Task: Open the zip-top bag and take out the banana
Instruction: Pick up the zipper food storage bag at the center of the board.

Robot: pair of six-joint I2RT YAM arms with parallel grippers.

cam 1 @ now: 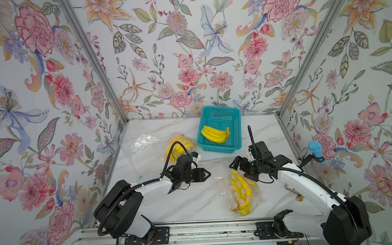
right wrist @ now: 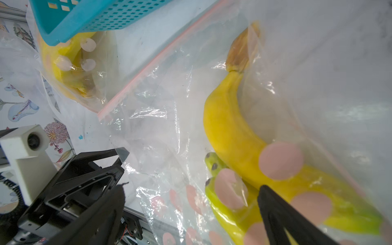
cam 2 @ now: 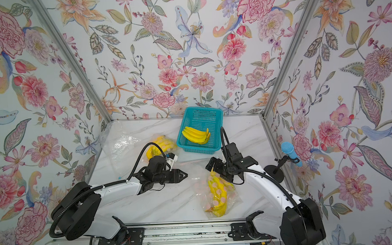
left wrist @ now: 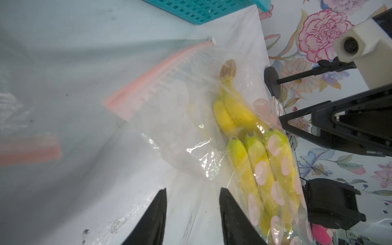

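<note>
Dotted zip-top bag [cam 1: 257,198] holds bananas [cam 1: 241,193]; teal basket [cam 1: 216,147] holds another bunch [cam 1: 215,133]. The table [cam 1: 189,203] lies bare mid-front. Jaws released: left pincer [cam 1: 208,173] beside the bag, right pincer [cam 1: 242,171] above it.

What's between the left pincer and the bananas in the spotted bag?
Left wrist view: between the open left pincer and the bananas lies only clear plastic of the spotted bag, on the marble table.

Bright, even light in both top views, shadows faint and soft; wrist views blur close up, the zip strip [left wrist: 146,84] smeared; glare glints off the bag [right wrist: 148,112].
</note>
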